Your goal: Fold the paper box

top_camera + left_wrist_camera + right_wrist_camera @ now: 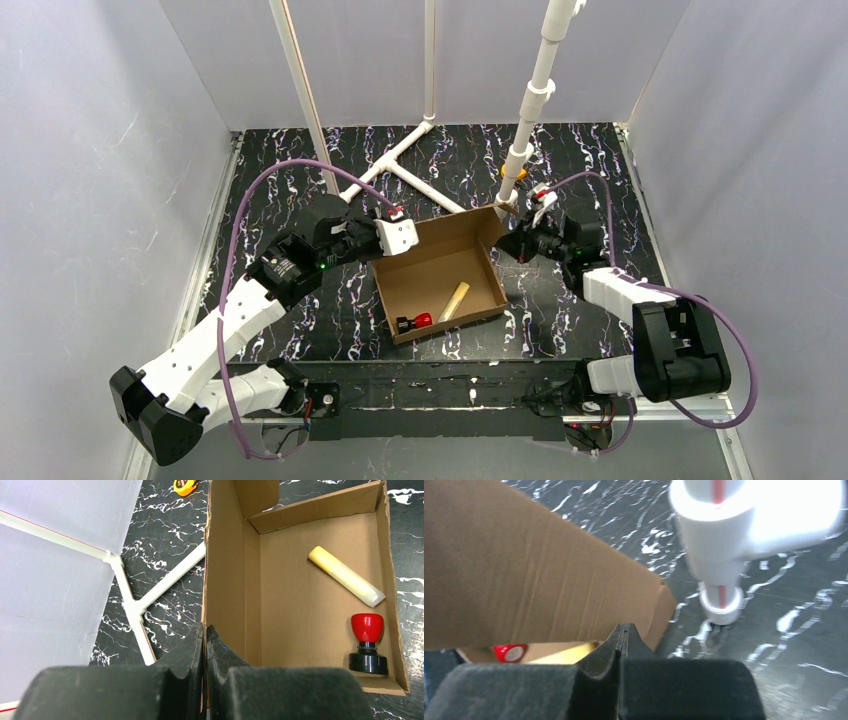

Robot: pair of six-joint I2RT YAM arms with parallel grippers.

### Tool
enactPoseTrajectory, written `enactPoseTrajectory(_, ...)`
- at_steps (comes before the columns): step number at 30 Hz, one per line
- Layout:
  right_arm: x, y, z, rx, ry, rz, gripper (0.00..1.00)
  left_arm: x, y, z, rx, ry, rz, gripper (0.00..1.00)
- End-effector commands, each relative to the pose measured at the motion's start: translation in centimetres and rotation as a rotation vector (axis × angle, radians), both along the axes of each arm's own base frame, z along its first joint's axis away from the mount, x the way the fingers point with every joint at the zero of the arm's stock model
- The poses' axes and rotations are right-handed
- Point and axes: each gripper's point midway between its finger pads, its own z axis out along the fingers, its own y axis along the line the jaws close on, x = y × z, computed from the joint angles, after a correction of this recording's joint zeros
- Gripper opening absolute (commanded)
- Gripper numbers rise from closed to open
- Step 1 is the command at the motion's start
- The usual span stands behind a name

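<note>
The paper box (440, 272) is a brown cardboard tray with its walls up, lying in the middle of the table. My left gripper (400, 240) is shut on the box's far left wall. In the left wrist view the wall (227, 580) runs edge-on between the gripper's (205, 630) tips. My right gripper (508, 243) is at the box's far right corner. In the right wrist view its tips (624, 628) are pressed together on the wall edge, with the box inside to their left and a brown panel (534, 580) behind.
A yellowish tube (345, 575) and a red-topped black stamp (367, 642) lie inside the box. A white pipe frame (400, 160) lies behind the box. A slanted white pole (528, 125) rises close to my right gripper. A yellow tape measure (185, 486) lies at the back.
</note>
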Motion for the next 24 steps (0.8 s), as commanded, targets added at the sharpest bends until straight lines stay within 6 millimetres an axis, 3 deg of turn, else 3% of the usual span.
enactPoseTrajectory(1, -1.2, 3.3, 1.7, 0.111, -0.034, 0.062, 0.01, -1.5, 0.0, -2.2, 0.027, 0.113, -0.029, 0.00)
enactPoseTrajectory(9, -0.4, 2.8, 0.0, 0.037, -0.029, 0.026, 0.01, -1.8, -0.2, -2.5, 0.032, 0.124, -0.045, 0.00)
enactPoseTrajectory(14, -1.0, 3.3, 0.8, 0.070, -0.025, 0.056, 0.01, -2.0, 0.0, -2.6, 0.039, 0.125, -0.052, 0.00)
enactPoseTrajectory(18, -1.1, 1.9, -1.7, -0.053, 0.012, 0.059, 0.01, -2.4, 0.0, -2.9, 0.045, 0.142, -0.064, 0.00)
enactPoseTrajectory(24, -1.5, 1.0, -2.5, -0.073, 0.033, 0.056, 0.01, -3.0, 0.1, -3.3, 0.041, 0.150, -0.075, 0.00)
